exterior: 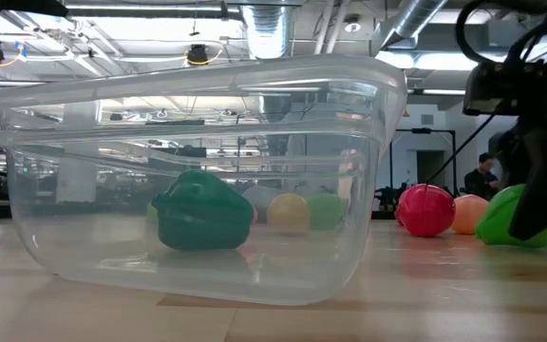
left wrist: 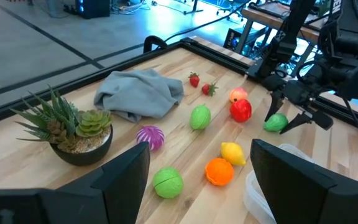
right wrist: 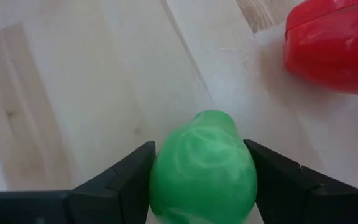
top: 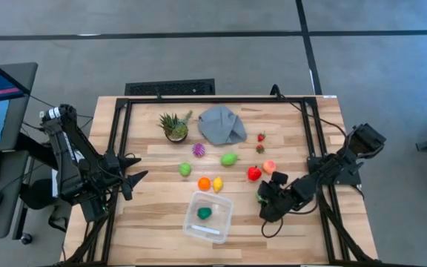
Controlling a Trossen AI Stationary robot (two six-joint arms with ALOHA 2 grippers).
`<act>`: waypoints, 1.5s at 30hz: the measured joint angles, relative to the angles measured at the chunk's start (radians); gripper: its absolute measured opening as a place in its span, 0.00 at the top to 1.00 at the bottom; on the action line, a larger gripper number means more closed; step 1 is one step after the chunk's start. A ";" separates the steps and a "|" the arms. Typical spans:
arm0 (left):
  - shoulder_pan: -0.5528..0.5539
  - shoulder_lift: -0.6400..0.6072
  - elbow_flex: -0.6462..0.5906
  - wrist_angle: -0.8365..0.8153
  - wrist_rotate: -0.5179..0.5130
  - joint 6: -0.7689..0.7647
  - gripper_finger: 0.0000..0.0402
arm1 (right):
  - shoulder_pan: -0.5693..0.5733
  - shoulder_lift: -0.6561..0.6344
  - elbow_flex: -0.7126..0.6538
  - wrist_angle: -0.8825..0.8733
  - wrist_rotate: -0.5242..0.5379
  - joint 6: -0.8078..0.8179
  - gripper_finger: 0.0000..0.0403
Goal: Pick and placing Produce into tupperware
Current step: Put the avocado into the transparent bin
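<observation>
The right pincer [top: 262, 199] is low over the wooden tabletop [top: 154, 215], and its two dark fingers grasp a small round light green toy fruit [right wrist: 202, 168]. A shiny red toy fruit [right wrist: 334, 43] lies near it. The clear plastic box with rounded corners [top: 208, 216] sits near the right pincer, with a dark green toy vegetable [top: 204, 213] inside. The left pincer [top: 136, 178] waits released at the left edge.

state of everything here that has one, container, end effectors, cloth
clear rectangular plastic container: upright, lidless, one dark green toy vegetable inside
right end effector: shut on a light green toy fruit, low at the table
left end effector: open, holding nothing, at the table's left
grey cloth: crumpled
</observation>
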 joint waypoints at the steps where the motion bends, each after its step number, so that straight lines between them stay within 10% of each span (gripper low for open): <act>1: 0.000 0.000 0.000 0.000 0.000 0.000 0.33 | 0.003 -0.005 0.000 -0.003 -0.002 0.008 0.38; 21: 0.000 0.000 0.000 0.000 -0.014 0.001 0.33 | 0.116 -0.206 0.000 0.036 0.167 0.164 0.38; 45: -0.040 0.000 0.000 -0.001 -0.018 0.020 0.33 | 0.059 -0.204 0.000 0.601 0.160 -0.022 0.38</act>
